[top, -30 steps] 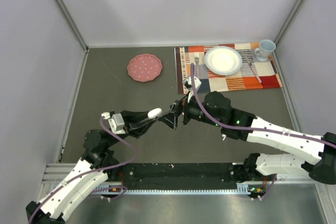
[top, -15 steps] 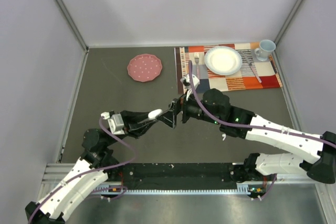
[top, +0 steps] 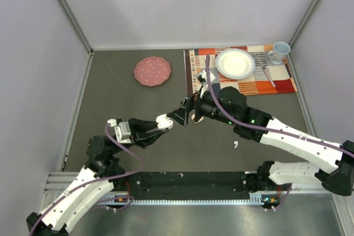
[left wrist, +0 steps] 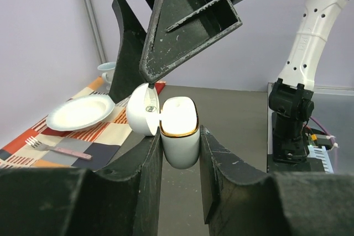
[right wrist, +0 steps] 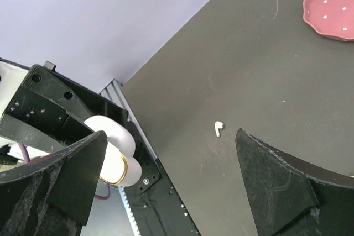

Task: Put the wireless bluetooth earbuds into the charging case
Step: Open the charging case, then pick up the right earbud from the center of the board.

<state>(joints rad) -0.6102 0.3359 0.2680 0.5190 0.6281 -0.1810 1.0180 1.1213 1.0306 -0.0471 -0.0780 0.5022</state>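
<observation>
A white charging case (top: 163, 120) with a gold rim is held off the table in my left gripper (top: 162, 123). In the left wrist view the case (left wrist: 178, 131) sits upright between the fingers with its lid (left wrist: 142, 110) swung open to the left. My right gripper (top: 181, 115) is open and empty, just right of the case and above it. The right wrist view shows the case (right wrist: 113, 158) by the left finger of my right gripper (right wrist: 170, 136). One white earbud (top: 236, 145) lies on the table, also in the right wrist view (right wrist: 218, 128). The other earbuds are out of view.
A pink dotted plate (top: 152, 71) lies at the back left. A checked placemat (top: 260, 85) at the back right carries a white plate (top: 235, 63), cutlery and a blue mug (top: 279, 52). Grey walls close in three sides.
My right gripper has moved slightly up and toward the back. My left gripper has kept hold of the case, shifting only slightly.
</observation>
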